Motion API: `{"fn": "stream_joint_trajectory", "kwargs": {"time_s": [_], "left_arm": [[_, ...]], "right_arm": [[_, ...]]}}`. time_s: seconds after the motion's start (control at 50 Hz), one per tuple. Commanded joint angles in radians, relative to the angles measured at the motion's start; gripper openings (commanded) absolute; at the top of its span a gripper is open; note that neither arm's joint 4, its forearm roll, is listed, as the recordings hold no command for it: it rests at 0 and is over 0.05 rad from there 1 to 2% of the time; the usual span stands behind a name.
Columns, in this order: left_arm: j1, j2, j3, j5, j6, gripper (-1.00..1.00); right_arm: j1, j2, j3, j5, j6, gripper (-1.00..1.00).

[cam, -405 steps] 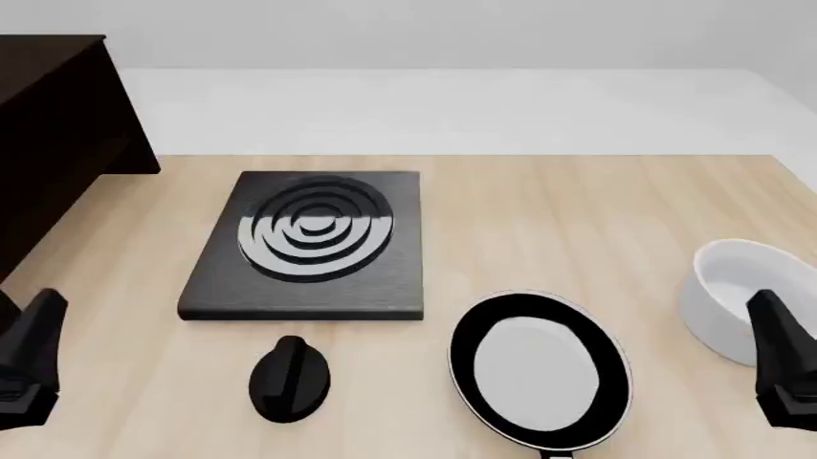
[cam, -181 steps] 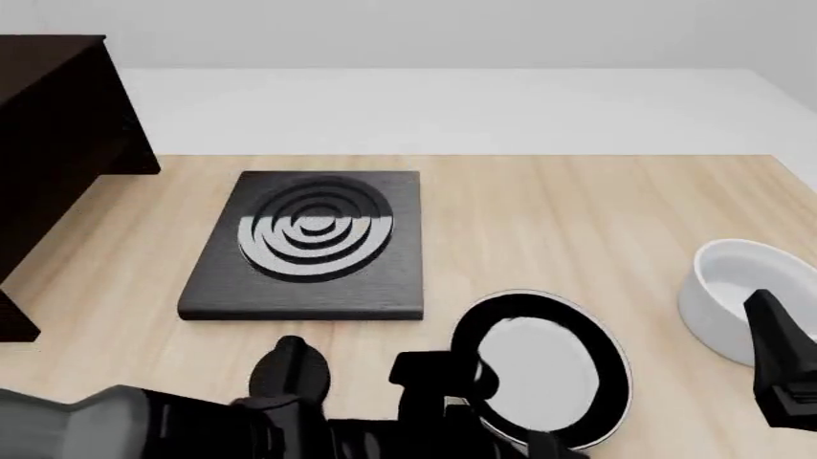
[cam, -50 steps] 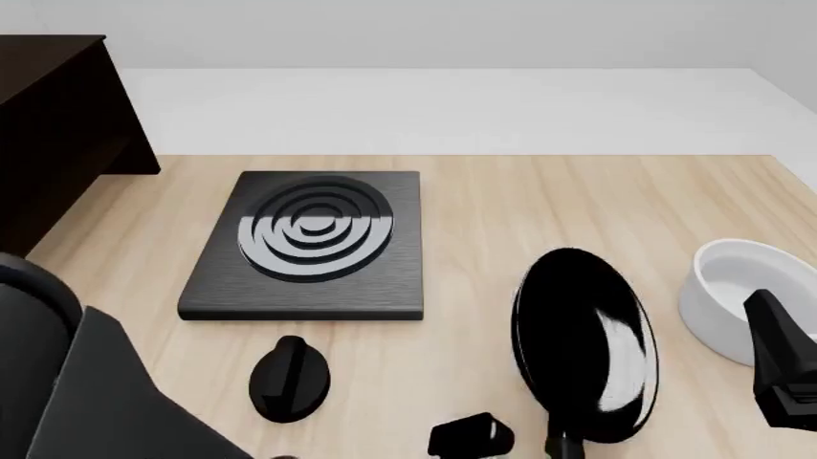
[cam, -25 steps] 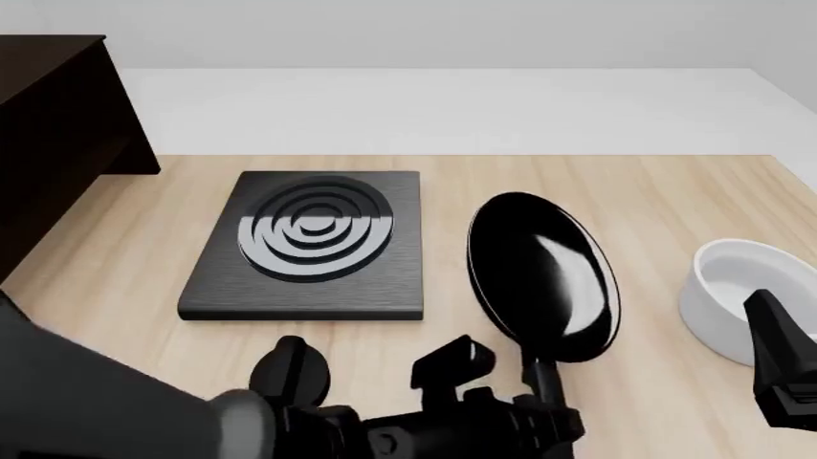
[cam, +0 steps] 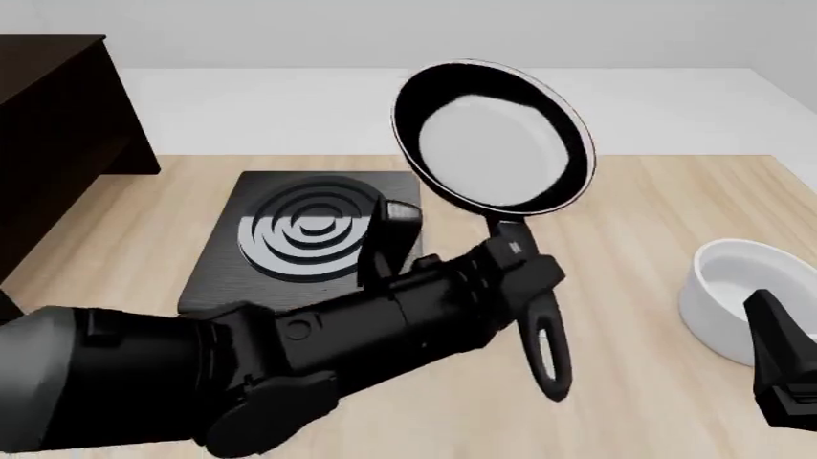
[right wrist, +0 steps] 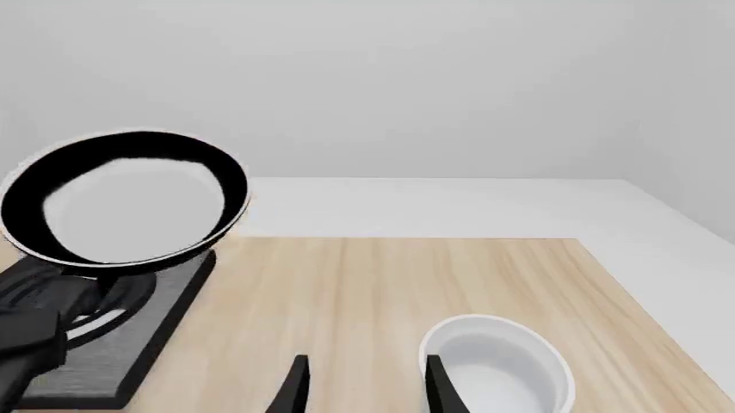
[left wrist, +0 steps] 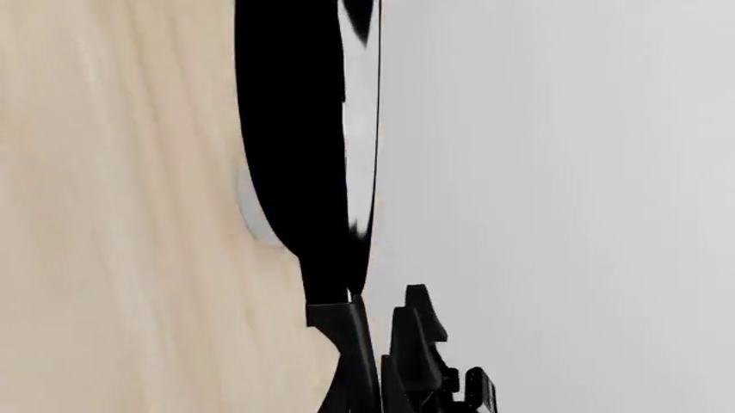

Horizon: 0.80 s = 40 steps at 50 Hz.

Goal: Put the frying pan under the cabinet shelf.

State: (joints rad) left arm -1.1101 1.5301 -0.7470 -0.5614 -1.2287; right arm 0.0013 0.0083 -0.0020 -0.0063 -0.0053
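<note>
Your left claw (cam: 511, 251) is clamped on the frying pan (cam: 495, 137), raised above the worktop (cam: 638, 220); your right claw (right wrist: 361, 387) sits apart.

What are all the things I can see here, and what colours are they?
frying pan: one, black with a light grey inside, held up in the air over the table, tilted so its inside faces the front camera.
cabinet: one, dark brown, at the far left edge of the table.
square plate: one, black with rings on top, on the table left of centre, partly behind the left arm.
bowl: one, white, on the table at the right.
table: one, light wood.
left gripper: one, black, jaws shut on the pan's handle.
right gripper: one, black, low at the right beside the bowl, jaws open, holding nothing.
</note>
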Motion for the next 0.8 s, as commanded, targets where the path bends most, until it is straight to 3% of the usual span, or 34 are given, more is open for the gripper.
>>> {"fn": "stream_joint_trajectory", "kwargs": {"time_s": [0.02,0.26,0.3,0.44,0.8], "left_arm": [[0.084,-0.108,-0.036,0.004,-0.043,-1.0],[0.198,-0.145,-0.042,-0.031,-0.143,-1.0],[0.226,-0.146,-0.053,-0.009,-0.131,-1.0],[0.352,-0.158,-0.057,-0.001,-0.188,-1.0],[0.52,-0.211,-0.014,0.001,-0.268,-1.0]], "right_arm": [[0.0,0.0,0.0,0.0,0.0,1.0],[0.0,0.0,0.0,0.0,0.0,1.0],[0.0,0.0,0.0,0.0,0.0,1.0],[0.0,0.0,0.0,0.0,0.0,1.0],[0.0,0.0,0.0,0.0,0.0,1.0]]}}
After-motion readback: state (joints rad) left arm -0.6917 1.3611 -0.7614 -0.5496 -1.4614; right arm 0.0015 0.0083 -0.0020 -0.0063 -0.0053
